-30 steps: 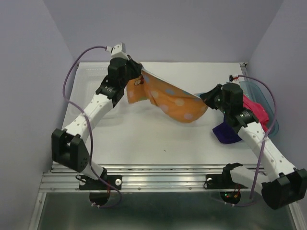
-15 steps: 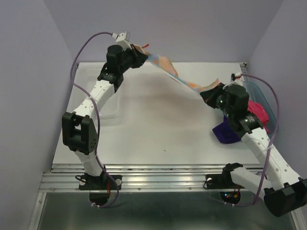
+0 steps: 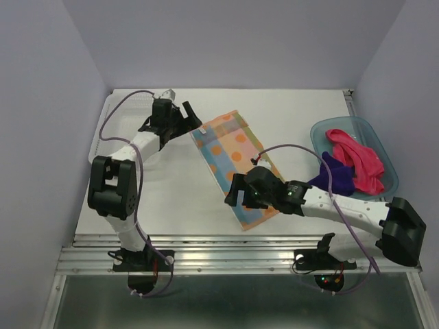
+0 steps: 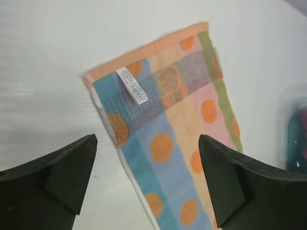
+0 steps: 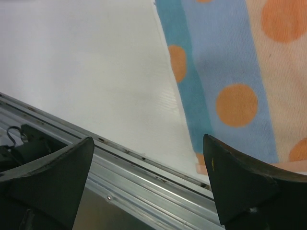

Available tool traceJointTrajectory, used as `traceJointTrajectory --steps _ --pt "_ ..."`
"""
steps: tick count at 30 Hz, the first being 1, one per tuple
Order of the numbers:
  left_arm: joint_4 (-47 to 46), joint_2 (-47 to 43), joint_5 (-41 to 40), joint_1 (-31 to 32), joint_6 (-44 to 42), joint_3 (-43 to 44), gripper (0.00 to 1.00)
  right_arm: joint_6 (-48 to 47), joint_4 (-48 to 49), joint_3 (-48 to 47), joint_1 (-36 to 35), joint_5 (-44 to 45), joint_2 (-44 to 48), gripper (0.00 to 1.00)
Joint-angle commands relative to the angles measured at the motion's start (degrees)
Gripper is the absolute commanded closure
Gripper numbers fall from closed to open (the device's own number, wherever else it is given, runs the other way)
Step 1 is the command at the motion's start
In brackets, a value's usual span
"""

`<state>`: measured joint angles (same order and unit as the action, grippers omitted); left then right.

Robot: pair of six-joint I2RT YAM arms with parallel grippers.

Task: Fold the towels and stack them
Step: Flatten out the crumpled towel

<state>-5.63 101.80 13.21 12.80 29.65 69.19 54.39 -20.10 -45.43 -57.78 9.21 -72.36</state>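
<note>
Lying flat and unfolded on the surface (image 3: 295, 110), the dotted towel (image 3: 233, 161) runs diagonally from its far end to its near end. Its upper face shows blue, peach and pink stripes with orange dots; a white label (image 4: 130, 85) sits at the far end.

Left gripper (image 3: 192, 118): located at the far-left corner of the dotted towel. The jaws stand fully apart and hold nothing. In the left wrist view the far end of the towel (image 4: 177, 139) lies beyond the gap between the fingers.

Right gripper (image 3: 232, 192): located at the left edge of the dotted towel, close to its near end. The jaws stand fully apart and hold nothing. In the right wrist view the towel (image 5: 230, 72) lies flat, with a metal rail (image 5: 120, 177) just past its near end.

A teal tub (image 3: 315, 133) stands to the right of the dotted towel, well apart from it. The pink towel (image 3: 357, 161) lies bunched inside the tub. The purple towel (image 3: 336, 175) hangs over the tub wall nearest the dotted towel.
</note>
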Motion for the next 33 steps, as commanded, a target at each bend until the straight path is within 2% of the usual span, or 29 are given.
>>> traceJointTrajectory --steps 1,3,4,7,10,14,15,17,23,25,27,33 --pt "-1.8 -11.4 -2.2 0.3 -0.5 -1.9 0.01 0.0 0.6 -5.4 0.3 6.2 1.7 0.00" --pt "-1.8 -13.5 -2.0 0.6 0.1 -4.6 0.01 -0.1 -0.9 -5.6 0.3 7.9 2.7 0.00" --pt "-2.3 -14.2 -1.7 1.3 0.7 -5.8 0.01 0.0 -3.1 -5.5 0.3 11.7 4.1 0.00" --pt "-4.3 -17.1 -1.3 5.7 1.0 -10.6 0.01 3.0 -7.9 -4.8 0.5 21.2 6.7 0.00" --pt "-7.3 -19.6 -0.7 12.1 0.0 -14.2 0.01 4.9 -13.4 -2.9 2.6 25.3 10.8 0.00" --pt "-8.5 -23.5 -2.4 21.2 0.3 -19.2 0.01 7.0 -15.5 1.9 7.1 24.8 17.2 0.00" --pt "-8.7 -25.5 -3.0 25.3 -0.1 -21.4 0.01 7.3 -16.0 3.1 8.6 23.8 19.3 0.00" --pt "-7.7 -29.2 -6.7 29.4 -0.9 -25.0 0.01 7.5 -17.3 5.3 11.2 23.4 21.3 0.00" --pt "-6.9 -35.9 -16.9 50.9 -3.0 -31.3 0.01 4.9 -13.9 8.8 18.1 17.6 19.5 0.00" --pt "-6.2 -35.4 -20.3 57.0 -2.8 -32.0 0.01 4.2 -14.3 8.7 21.0 14.8 17.4 0.00" --pt "-5.6 -33.4 -20.4 59.1 -2.1 -31.7 0.05 4.1 -14.1 8.6 22.2 14.2 17.0 0.00" --pt "-1.6 -19.2 -20.7 63.4 -1.2 -26.9 0.18 1.8 -11.6 10.9 27.2 10.9 16.3 0.00"
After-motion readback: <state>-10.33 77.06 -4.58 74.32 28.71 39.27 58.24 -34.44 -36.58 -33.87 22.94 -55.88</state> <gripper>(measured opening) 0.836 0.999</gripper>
